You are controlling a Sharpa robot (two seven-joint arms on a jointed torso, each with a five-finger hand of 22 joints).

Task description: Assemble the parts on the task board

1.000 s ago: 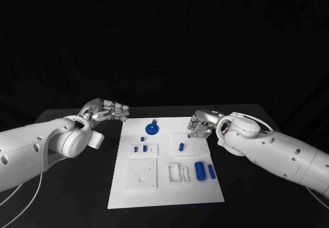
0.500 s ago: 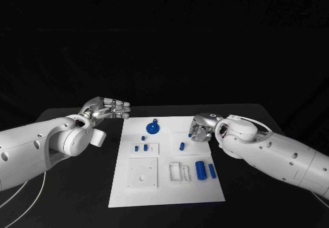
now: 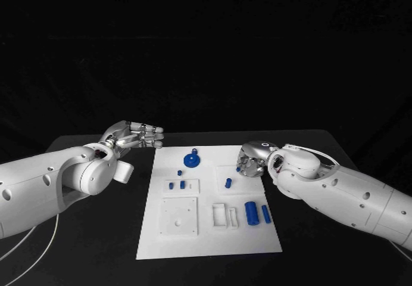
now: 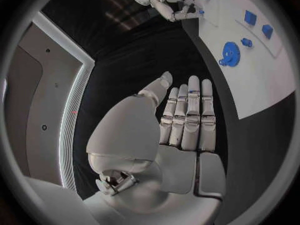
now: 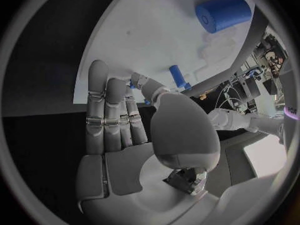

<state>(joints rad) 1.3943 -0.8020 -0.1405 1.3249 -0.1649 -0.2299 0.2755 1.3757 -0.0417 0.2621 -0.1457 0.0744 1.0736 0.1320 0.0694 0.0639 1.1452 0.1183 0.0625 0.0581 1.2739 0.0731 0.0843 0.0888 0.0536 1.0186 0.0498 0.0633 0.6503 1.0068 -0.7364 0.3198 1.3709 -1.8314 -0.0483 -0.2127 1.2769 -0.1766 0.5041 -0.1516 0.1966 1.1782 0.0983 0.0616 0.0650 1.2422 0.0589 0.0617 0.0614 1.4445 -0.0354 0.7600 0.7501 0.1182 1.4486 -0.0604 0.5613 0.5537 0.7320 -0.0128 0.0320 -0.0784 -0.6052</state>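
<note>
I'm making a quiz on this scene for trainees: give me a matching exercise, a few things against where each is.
Things:
1. blue gear
2. large blue cylinder
3. left hand
4. right hand

Places:
A. over the black table beside the task board's far left corner
B. at the board's right edge
C. on the board's far part
D. on the board's near right part

Pairs: 1-C, 2-D, 3-A, 4-B

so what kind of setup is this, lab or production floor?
Most likely a lab test bench: a black table against a dark backdrop, a white task board with small blue parts such as a gear, and equipment with cabling at the rim of the right wrist view.
</note>
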